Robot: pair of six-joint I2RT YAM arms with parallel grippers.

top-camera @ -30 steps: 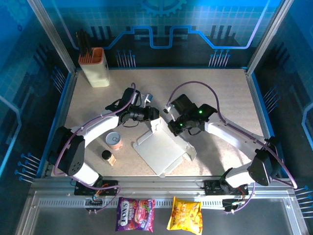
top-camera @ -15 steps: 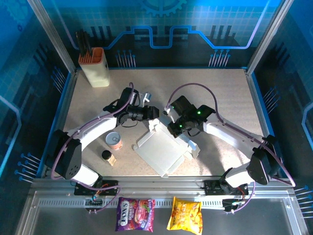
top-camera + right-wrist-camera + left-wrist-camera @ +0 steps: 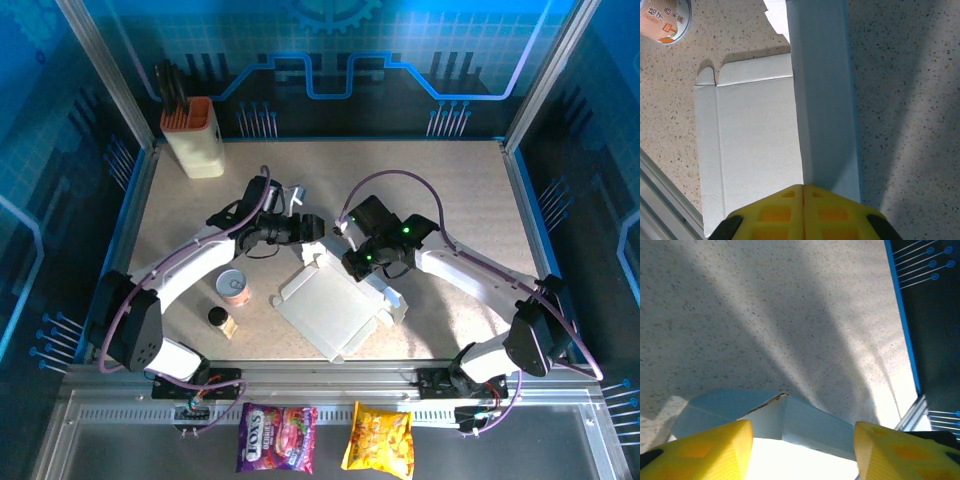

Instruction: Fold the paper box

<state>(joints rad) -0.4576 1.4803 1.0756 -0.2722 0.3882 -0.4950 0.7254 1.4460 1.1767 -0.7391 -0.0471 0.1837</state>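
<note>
Now the paper box (image 3: 330, 312) is lying mid-table on the speckled tabletop (image 3: 450, 190), between the two grippers.
Its thin white-grey cardboard is showing sharp creases, rounded tabs and one long flap standing up. The left gripper (image 3: 802, 440) is holding its yellow jaws spread above a box corner. The right gripper (image 3: 803, 192) is pressing its jaws together at the raised flap's edge. The cream holder (image 3: 193, 137) is carrying dark sticks.
</note>
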